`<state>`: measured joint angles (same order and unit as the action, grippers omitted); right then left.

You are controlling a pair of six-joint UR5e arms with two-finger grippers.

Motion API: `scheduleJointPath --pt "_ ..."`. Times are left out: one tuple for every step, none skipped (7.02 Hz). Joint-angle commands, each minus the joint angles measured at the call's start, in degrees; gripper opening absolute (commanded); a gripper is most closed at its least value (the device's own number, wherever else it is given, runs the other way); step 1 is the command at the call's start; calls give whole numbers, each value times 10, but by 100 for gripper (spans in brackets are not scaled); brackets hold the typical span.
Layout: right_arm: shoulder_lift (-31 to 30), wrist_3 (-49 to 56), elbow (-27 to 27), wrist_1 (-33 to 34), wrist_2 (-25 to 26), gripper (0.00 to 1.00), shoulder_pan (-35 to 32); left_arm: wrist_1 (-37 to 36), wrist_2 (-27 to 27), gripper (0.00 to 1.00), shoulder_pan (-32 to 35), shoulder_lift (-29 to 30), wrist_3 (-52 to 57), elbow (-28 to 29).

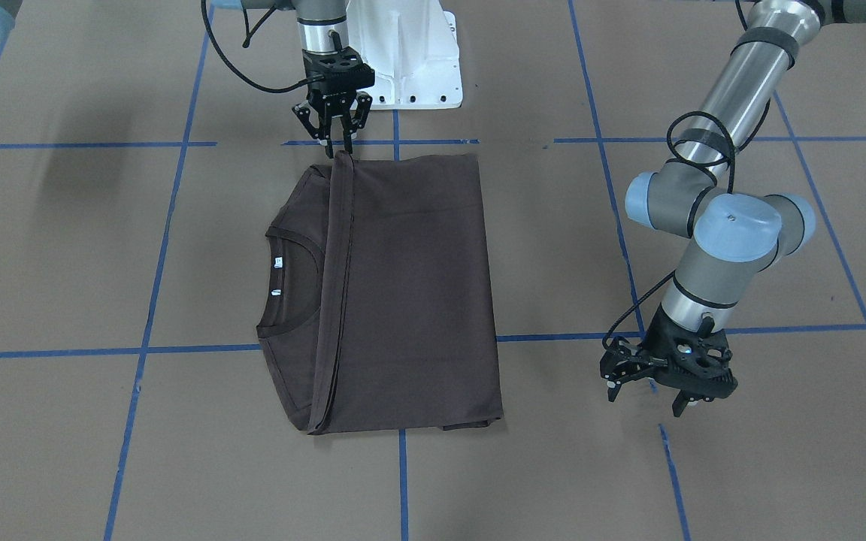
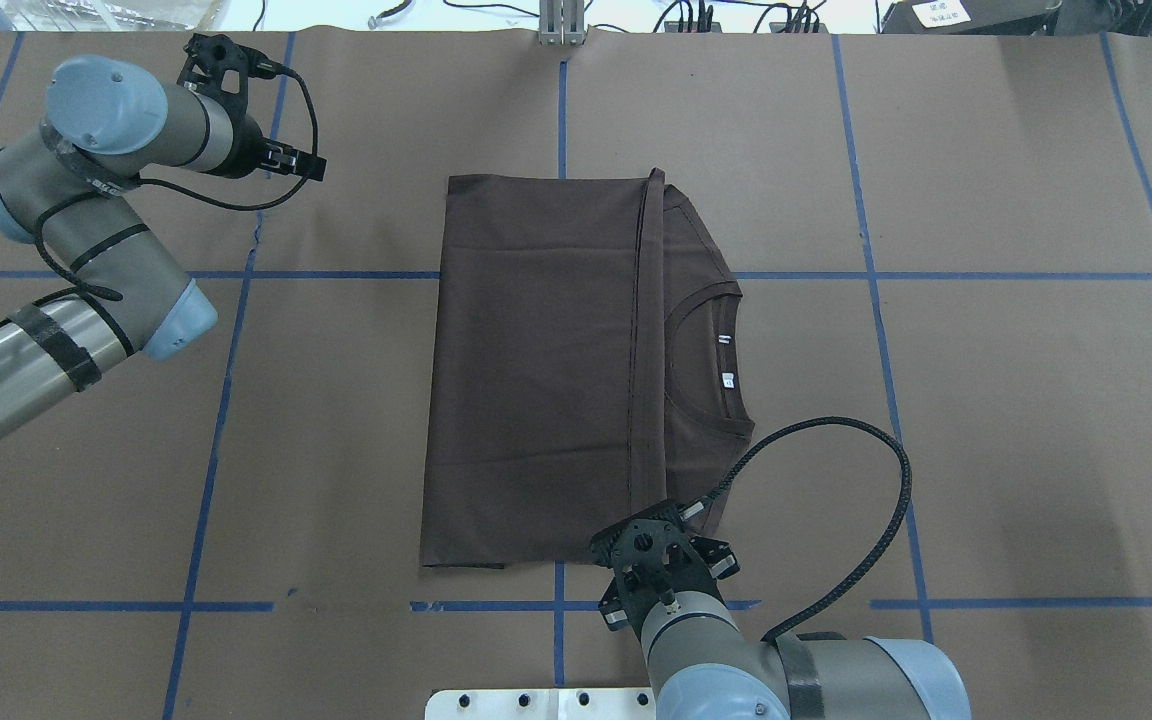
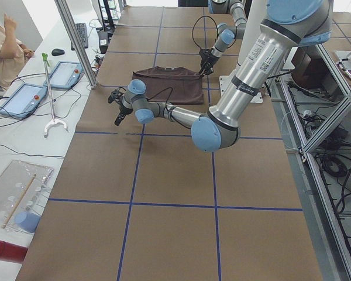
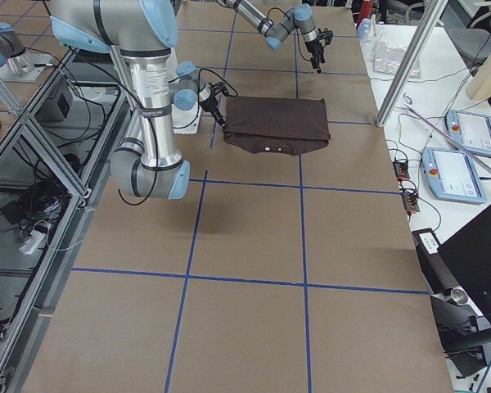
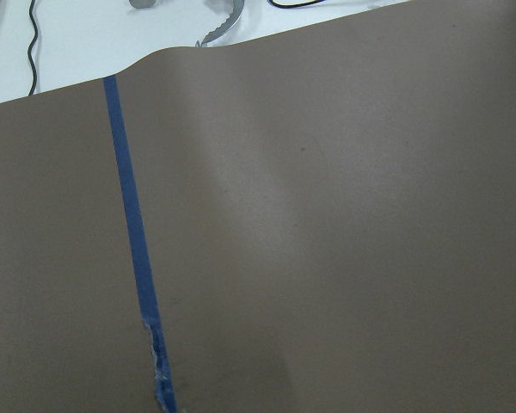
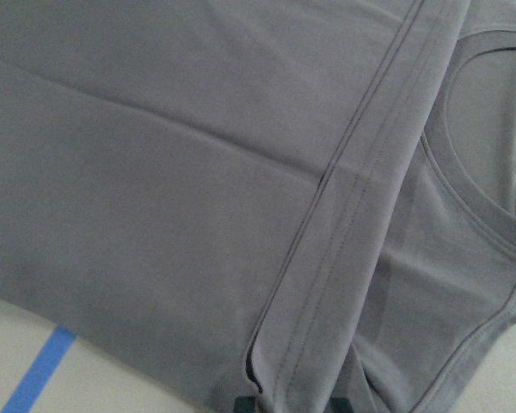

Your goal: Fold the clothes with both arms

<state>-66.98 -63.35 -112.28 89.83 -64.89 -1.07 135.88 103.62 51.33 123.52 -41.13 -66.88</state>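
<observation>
Right claw (image 1: 333, 129) closing on shirt (image 1: 403, 293) hem at its tips | left claw (image 1: 666, 376) spread, clear | make your pinch firm, release flat.

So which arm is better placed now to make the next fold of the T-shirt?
The right arm, probably. Its gripper is at the near edge of the T-shirt, on the folded hem. The left gripper hangs over bare table, away from the cloth.
</observation>
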Motion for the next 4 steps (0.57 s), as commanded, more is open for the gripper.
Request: scheduleJointPath --pt "14 3 6 -1 1 25 0 0 0 100 0 -5 0 -3" --pt "17 3 6 -1 2 6 0 0 0 100 0 -5 0 -4" --pt "18 2 7 -1 3 0 0 0 0 100 0 -5 0 -4" --pt "18 2 8 -1 3 0 0 0 0 100 0 -5 0 -4"
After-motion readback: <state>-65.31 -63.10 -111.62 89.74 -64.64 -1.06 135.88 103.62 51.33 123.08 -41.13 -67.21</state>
